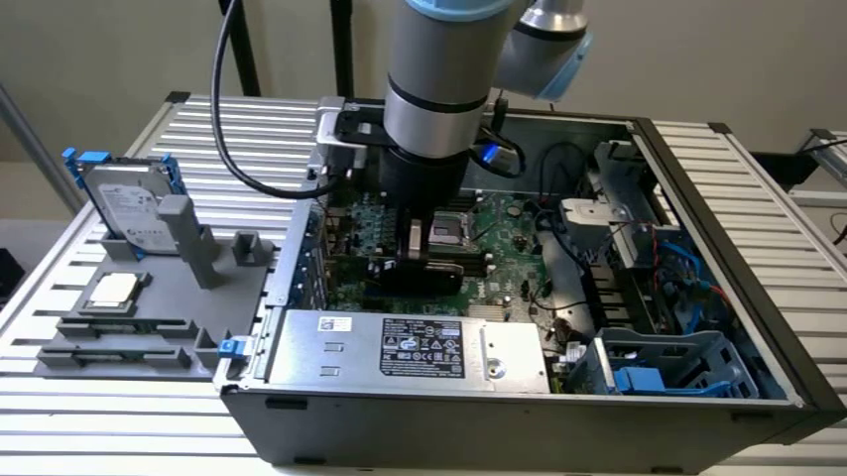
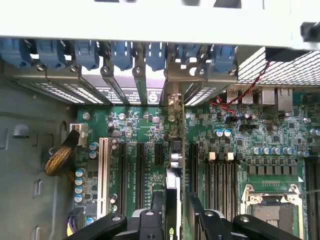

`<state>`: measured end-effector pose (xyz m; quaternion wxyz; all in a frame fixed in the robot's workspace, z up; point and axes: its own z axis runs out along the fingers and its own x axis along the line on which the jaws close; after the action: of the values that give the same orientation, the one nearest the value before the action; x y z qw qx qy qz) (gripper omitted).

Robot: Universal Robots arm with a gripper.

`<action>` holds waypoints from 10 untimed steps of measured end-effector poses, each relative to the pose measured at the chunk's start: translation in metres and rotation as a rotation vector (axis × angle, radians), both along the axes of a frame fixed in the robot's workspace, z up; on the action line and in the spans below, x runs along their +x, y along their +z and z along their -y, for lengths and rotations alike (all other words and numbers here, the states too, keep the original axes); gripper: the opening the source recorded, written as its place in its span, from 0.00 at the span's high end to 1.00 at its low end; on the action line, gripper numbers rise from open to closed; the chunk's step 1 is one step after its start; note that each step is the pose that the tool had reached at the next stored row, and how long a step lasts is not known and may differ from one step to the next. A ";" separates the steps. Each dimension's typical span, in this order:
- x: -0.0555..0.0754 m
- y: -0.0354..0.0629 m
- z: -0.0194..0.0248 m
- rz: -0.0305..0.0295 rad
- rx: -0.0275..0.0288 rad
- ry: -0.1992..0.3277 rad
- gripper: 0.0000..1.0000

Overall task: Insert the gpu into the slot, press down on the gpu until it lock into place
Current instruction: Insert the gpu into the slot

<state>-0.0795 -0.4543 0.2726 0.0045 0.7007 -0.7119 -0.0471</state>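
Partly open, the pincer [image 2: 175, 212] grips the gpu [image 2: 173, 190], with one black finger [image 2: 204, 220] on each side of the card. The gpu stands on its thin edge between the fingers, low over the green board [image 2: 140, 125] inside the case [image 1: 530, 426]. The card runs from the pincer to the back wall of the case, and its silver end sits under a row of blue clips [image 2: 120, 52]. I cannot tell if the card's bottom edge sits in the slot, because the card covers that spot.

Inside the case, a white strip [image 2: 103, 170] lies to one side of the card. Black memory strips [image 2: 220, 175] and the square silver socket [image 2: 270, 205] lie on the other side. In the exterior view the pincer [image 1: 423, 266] and the gpu [image 1: 417, 278] are in the middle of the case. The grey power box [image 1: 411, 347] sits along the case's near wall. A blue cage [image 1: 662, 372] fills the case corner on the exterior view's right.

Outside the case, on the exterior view's left, a grey tray [image 1: 66, 288] lies on the white tabletop [image 1: 106, 407]. A hard drive [image 1: 126, 198] stands in the tray, and a square chip [image 1: 113, 290] lies flat in it.

The arm [image 1: 443, 79] comes straight down from above into the case. A black cable [image 1: 232, 119] hangs in a loop beside it.
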 end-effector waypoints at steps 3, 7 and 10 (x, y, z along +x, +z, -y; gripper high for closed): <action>0.000 0.0135 0.0000 0.0000 0.0001 0.000 0.66; 0.000 0.0218 0.0000 0.0001 0.0001 0.001 0.82; 0.000 0.0218 0.0000 0.0001 0.0002 0.001 0.89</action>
<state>-0.0797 -0.4543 0.2943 0.0044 0.7009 -0.7117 -0.0471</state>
